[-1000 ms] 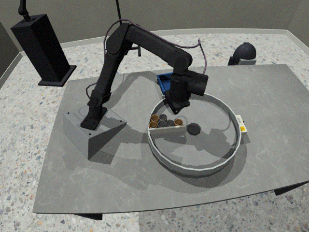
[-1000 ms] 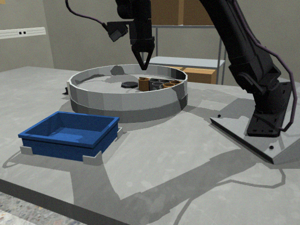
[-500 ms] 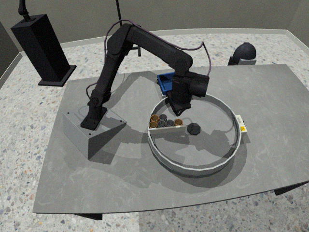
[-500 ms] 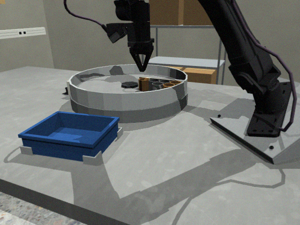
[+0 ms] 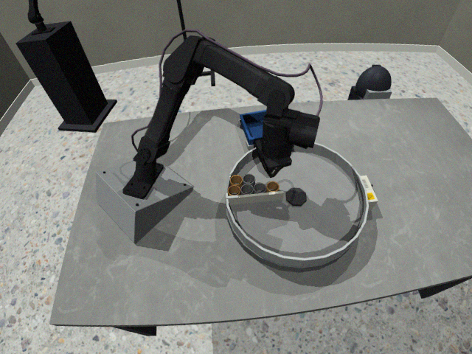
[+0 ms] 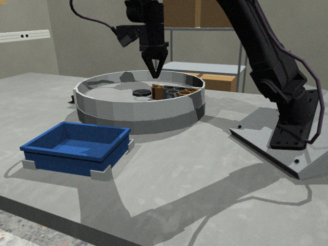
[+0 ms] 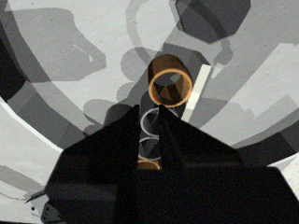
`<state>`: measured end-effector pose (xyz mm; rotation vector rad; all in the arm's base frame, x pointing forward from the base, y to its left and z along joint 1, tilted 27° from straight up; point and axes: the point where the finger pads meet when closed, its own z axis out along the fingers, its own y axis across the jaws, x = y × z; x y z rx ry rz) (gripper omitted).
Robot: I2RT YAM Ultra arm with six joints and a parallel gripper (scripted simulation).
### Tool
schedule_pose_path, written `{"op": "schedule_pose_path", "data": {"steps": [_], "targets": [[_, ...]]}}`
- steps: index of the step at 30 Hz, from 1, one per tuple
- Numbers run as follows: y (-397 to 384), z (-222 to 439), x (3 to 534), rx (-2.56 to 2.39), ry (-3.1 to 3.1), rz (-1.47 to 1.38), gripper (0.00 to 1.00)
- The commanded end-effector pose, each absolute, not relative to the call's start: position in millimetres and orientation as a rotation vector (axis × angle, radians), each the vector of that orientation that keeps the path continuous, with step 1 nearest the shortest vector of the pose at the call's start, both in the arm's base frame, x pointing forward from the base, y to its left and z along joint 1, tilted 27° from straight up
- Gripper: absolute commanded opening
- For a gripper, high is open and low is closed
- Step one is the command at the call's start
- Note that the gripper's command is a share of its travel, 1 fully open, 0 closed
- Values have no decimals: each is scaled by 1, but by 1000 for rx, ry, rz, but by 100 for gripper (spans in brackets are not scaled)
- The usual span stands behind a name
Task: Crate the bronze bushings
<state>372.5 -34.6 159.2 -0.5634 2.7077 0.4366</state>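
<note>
Hovering above the turntable point(image 5: 301, 262) point(image 6: 132, 111) point(image 7: 28, 93), your jaws are empty and slightly parted, with the nearest bronze bushing point(image 5: 278, 186) point(image 6: 157, 93) point(image 7: 157, 70) upright just below them. Past it, you have three steel bushings point(image 5: 247, 192) point(image 6: 172, 96) point(image 7: 141, 122) clustered beneath the jaws' side, then two more bronze bushings point(image 5: 236, 184) point(image 6: 184, 94) point(image 7: 149, 163) by the turntable wall. Farther from your jaws, outside that wall, the blue crate point(image 5: 249, 133) point(image 6: 63, 161) sits level within its corner guides point(image 6: 100, 173) on the tabletop point(image 5: 152, 285) point(image 6: 164, 175).

Compared with a second ago, the black claw point(image 5: 271, 174) point(image 6: 155, 77) point(image 7: 149, 112) has shifted slightly toward the turntable's dark hub point(image 5: 296, 196) point(image 6: 142, 92) point(image 7: 213, 19) and sits a little lower, while the purple cable's point(image 5: 310, 65) point(image 6: 91, 19) upper bend has swung the same way in the top view
</note>
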Motion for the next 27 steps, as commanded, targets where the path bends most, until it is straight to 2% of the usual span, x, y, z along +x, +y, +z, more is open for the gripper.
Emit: {"op": "schedule_pose_path", "data": {"steps": [1, 27], "targets": [[-40, 169, 374, -542, 2680, 413, 15], [-45, 172, 380, -549, 2669, 409, 15]]}}
